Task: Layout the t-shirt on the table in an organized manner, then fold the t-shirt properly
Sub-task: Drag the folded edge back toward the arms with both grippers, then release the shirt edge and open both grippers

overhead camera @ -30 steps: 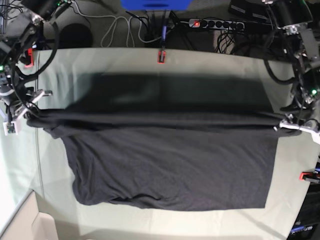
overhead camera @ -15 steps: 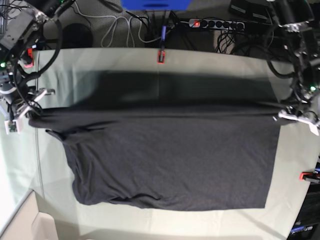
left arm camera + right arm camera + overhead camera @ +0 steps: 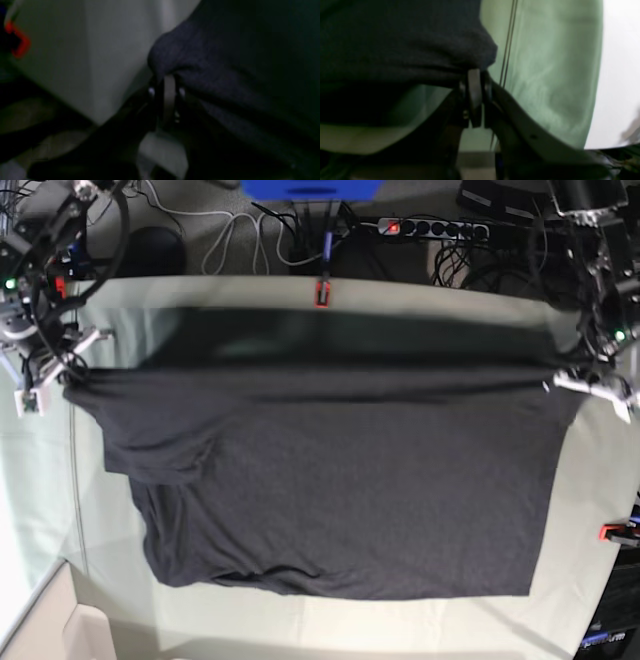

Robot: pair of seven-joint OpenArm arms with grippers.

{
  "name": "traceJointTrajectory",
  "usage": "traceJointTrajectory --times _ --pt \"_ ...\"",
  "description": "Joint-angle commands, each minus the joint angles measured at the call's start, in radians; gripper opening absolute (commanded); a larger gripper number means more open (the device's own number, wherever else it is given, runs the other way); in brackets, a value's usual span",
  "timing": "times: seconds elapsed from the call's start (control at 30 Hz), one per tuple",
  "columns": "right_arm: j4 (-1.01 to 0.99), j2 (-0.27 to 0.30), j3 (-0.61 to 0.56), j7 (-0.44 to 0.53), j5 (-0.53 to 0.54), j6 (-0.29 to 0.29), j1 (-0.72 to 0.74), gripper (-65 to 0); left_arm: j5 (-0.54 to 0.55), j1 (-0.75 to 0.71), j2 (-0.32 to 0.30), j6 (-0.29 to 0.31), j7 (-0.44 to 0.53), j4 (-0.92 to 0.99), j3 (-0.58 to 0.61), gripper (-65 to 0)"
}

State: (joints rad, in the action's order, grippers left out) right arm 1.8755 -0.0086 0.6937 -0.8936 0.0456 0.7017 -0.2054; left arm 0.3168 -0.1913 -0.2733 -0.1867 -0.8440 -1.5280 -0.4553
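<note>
The charcoal t-shirt (image 3: 330,480) lies spread over the pale grey-green table (image 3: 300,620), its far edge lifted and stretched taut between both grippers. On the base view's right, my left gripper (image 3: 575,383) is shut on one far corner of the t-shirt. On that view's left, my right gripper (image 3: 62,380) is shut on the other far corner. The left wrist view shows the gripper (image 3: 166,80) pinching bunched dark cloth (image 3: 212,62) above the table (image 3: 100,50). The right wrist view shows the gripper (image 3: 475,72) clamped on the fabric edge (image 3: 395,37) over the table (image 3: 545,62). No print is visible.
Red clamps sit at the table's far edge (image 3: 322,293) and right edge (image 3: 615,531); one clamp (image 3: 20,42) shows in the left wrist view. A power strip (image 3: 430,227) and cables lie beyond the far edge. Bare cloth borders the shirt's near side.
Both grippers moved toward the table's far edge, pulling the shirt's upper edge with them. The folded-over layer has opened out, so the shirt covers more of the table.
</note>
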Motion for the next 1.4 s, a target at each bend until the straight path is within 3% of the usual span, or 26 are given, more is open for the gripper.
traceJointTrajectory --times 0.0,0.33,0.63,1.0,1.37 --pt "0.016 0.011 0.005 0.015 0.000 -0.004 -0.015 -65.0 -0.012 0.009 -0.019 -0.006 0.024 -0.013 -0.007 -64.9" --pt "-0.040 0.011 0.002 0.018 0.000 -0.004 -0.134 -65.0 -0.011 -0.052 -0.017 -0.006 0.025 0.086 -0.006 -64.9" --pt "-0.161 0.008 0.002 0.164 0.006 -0.004 -0.208 -65.0 -0.011 -0.115 -0.017 -0.006 0.025 0.091 -0.007 -64.9" --pt "-0.184 0.003 0.002 0.166 0.006 -0.004 -0.210 -64.9 -0.011 -0.104 0.012 -0.006 0.025 0.082 -0.007 -64.9" --pt "-0.170 0.003 0.008 0.166 0.006 -0.004 -0.202 -31.9 -0.011 -0.099 0.006 -0.006 0.013 0.082 -0.004 -64.4"
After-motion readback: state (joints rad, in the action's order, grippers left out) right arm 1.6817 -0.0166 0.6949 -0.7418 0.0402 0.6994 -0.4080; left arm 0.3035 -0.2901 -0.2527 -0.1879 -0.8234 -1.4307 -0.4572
